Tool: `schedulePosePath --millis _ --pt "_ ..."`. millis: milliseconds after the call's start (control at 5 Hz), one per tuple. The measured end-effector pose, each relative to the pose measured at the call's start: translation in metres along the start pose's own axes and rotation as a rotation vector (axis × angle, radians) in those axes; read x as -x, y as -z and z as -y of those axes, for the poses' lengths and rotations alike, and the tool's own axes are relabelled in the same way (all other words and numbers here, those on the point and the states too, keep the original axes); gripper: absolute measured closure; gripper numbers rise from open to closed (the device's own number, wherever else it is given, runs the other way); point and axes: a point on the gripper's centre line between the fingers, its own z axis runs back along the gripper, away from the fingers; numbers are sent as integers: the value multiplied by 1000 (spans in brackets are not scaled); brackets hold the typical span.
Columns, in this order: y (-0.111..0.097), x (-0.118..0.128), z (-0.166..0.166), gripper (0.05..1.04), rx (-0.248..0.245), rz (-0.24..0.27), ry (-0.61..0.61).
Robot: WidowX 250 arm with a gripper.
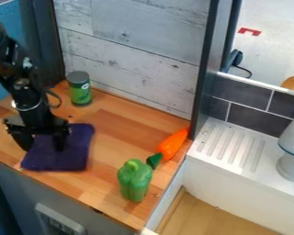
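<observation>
purple cloth [75,156] lay on the wooden bench [115,124], my gripper [44,149] wide and empty over it, no grasp made; the green bell pepper [134,181], carrot [172,145] and green can [79,91] stood or lay apart, ungripped.

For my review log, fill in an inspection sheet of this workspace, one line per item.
Surface: wooden counter, small dark mark at its front edge.
Job's things: purple cloth lying flat beneath the gripper; contact between them can't be told.
Clutter: green can with a grey lid, upright near the back wall; green pepper near the front edge; orange carrot, its green top near the pepper.
Gripper: fingers apart, over the cloth, nothing held.
Cables: black loop beside the arm; another dark cable beyond the partition.
Spills: nothing seen.
Surroundings: whitewashed plank wall behind; white ribbed ledge at right.
</observation>
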Motion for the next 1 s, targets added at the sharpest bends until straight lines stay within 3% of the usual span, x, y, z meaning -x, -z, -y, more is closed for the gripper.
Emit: schedulePosePath --millis 400,600,800,1000 --pt "-3 15 -6 83 9 -88 14" --pt "-5 18 -9 83 10 -106 36" --pt "-44 9 -12 83 16 -67 23" --pt "-99 8 -20 83 45 17 -3"
